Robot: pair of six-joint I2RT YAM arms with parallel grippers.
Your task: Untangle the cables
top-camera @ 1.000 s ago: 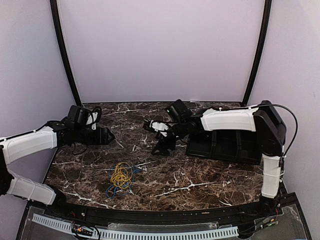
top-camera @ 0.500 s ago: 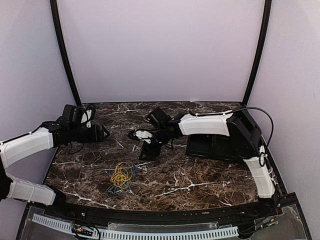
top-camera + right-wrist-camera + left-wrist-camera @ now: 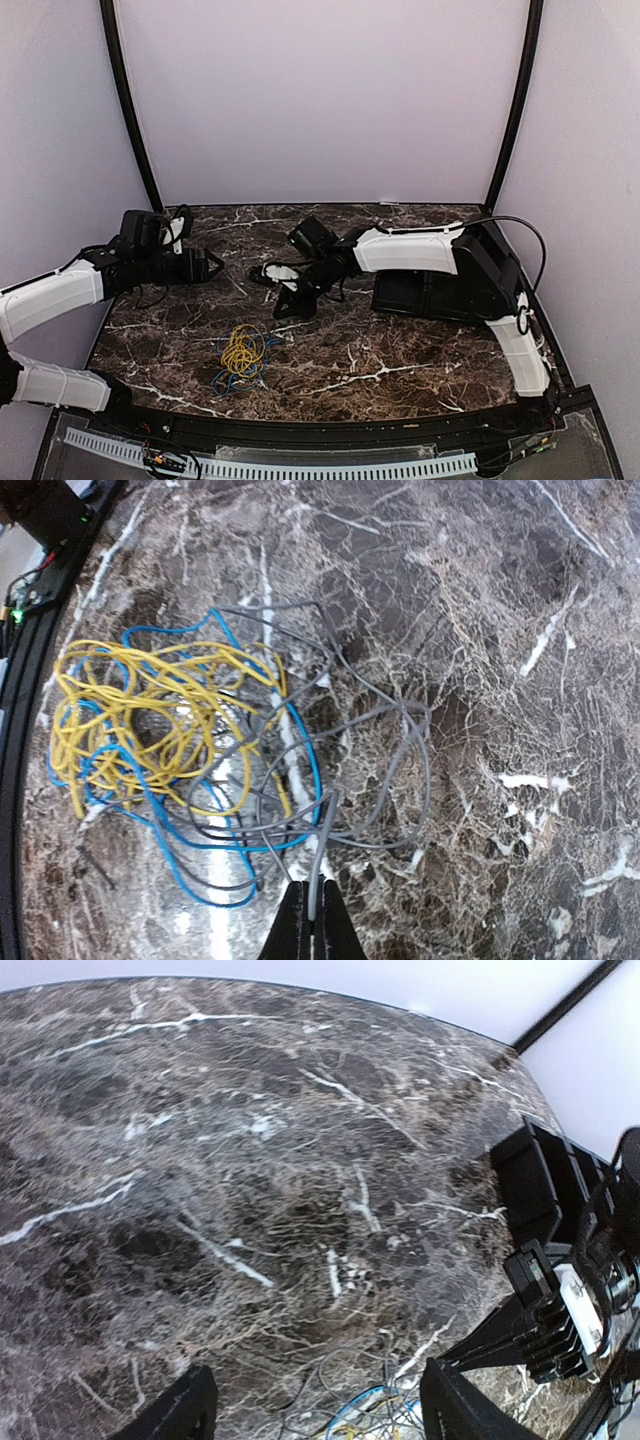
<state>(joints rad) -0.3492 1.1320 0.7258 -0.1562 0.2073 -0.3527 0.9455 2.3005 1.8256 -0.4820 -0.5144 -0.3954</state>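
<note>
The cables (image 3: 243, 355) lie in one tangled heap near the table's front left: yellow loops (image 3: 150, 720), a blue wire (image 3: 300, 740) and a pale grey wire (image 3: 400, 740). My right gripper (image 3: 310, 925) is shut on a strand of the grey wire at the heap's edge. Seen from above, that gripper (image 3: 288, 306) points down just right of and behind the heap. My left gripper (image 3: 205, 265) hovers at the left, open and holding nothing. Between its fingers (image 3: 185, 1410) the left wrist view catches the top of the cables (image 3: 390, 1415).
A black box (image 3: 440, 295) sits on the marble table (image 3: 400, 360) under the right arm, also visible as the black box (image 3: 545, 1175) from the left wrist. Black frame posts (image 3: 125, 110) stand at the back corners. A white slotted strip (image 3: 300, 468) runs along the front edge.
The right arm swung left toward the heap and its jaws closed on the grey wire. The left arm rose a little, still open.
</note>
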